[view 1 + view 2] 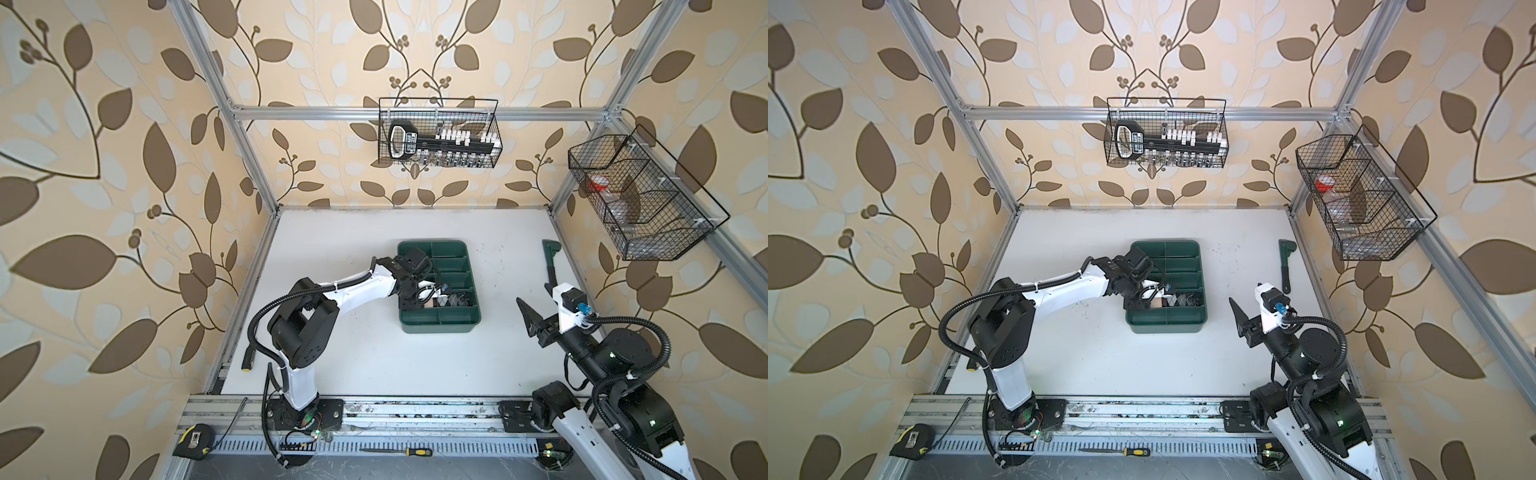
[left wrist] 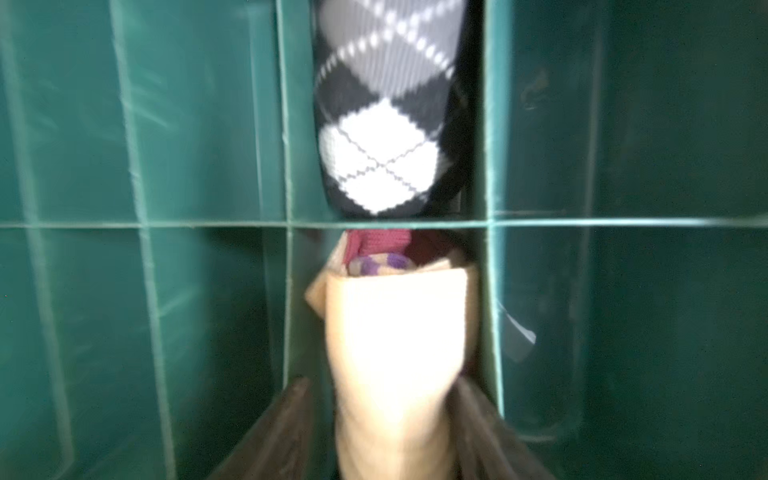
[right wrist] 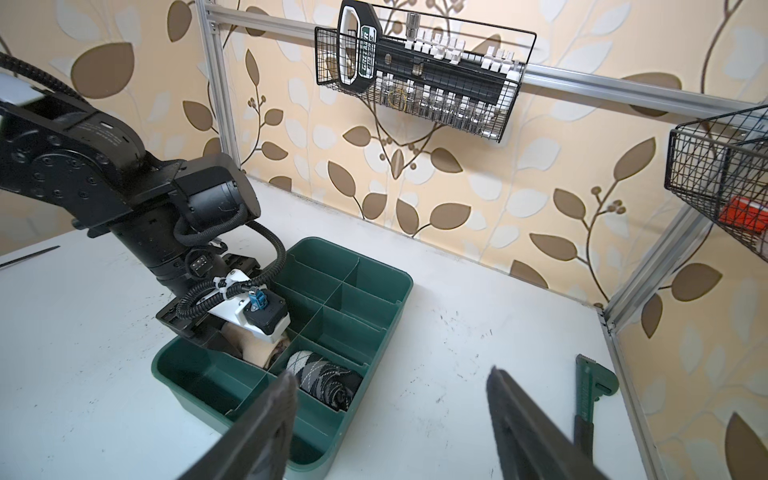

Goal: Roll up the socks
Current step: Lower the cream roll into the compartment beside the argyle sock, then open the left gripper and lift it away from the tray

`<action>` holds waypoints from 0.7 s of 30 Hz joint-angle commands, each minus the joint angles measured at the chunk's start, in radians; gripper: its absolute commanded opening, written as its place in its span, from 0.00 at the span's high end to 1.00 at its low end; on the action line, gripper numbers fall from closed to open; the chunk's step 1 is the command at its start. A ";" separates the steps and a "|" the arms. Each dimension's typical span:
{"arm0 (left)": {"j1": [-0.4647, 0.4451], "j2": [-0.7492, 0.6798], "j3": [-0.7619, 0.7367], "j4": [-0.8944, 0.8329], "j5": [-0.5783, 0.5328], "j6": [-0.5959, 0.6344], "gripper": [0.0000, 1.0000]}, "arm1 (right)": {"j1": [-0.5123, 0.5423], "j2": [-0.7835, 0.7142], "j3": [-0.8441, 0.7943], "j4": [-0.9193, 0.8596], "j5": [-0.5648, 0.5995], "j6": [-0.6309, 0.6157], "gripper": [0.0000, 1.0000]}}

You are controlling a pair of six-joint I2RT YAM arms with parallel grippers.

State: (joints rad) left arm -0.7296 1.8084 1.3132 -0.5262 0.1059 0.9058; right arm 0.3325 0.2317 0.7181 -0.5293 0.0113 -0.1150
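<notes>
Both socks lie rolled in neighbouring compartments of a green divided tray (image 1: 440, 329). The black argyle sock (image 2: 386, 104) (image 3: 324, 376) fills the right one of the two. In the left one sits the beige sock (image 2: 395, 332) (image 3: 253, 347), with maroon and purple showing at its far end. My left gripper (image 2: 383, 384) is down in the tray, open, its fingers on either side of the beige roll; a gap shows at one finger. My right gripper (image 3: 390, 372) hangs open and empty over the white table, right of the tray.
A green pipe wrench (image 1: 550, 266) lies at the table's right edge. Wire baskets hang on the back rail (image 1: 438, 133) and on the right rail (image 1: 640, 199). A tape measure (image 1: 193, 440) and a screwdriver (image 1: 399, 451) lie on the front rail.
</notes>
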 commanded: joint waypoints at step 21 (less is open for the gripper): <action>0.203 -0.708 -0.359 0.587 -0.130 -0.623 0.01 | -0.003 0.175 -0.177 0.260 0.053 0.498 0.29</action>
State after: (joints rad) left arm -0.5739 1.1854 1.0199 -0.1516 0.0647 0.5232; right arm 0.3325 0.3553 0.5774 -0.3664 0.0380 0.2096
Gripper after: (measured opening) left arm 0.986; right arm 0.708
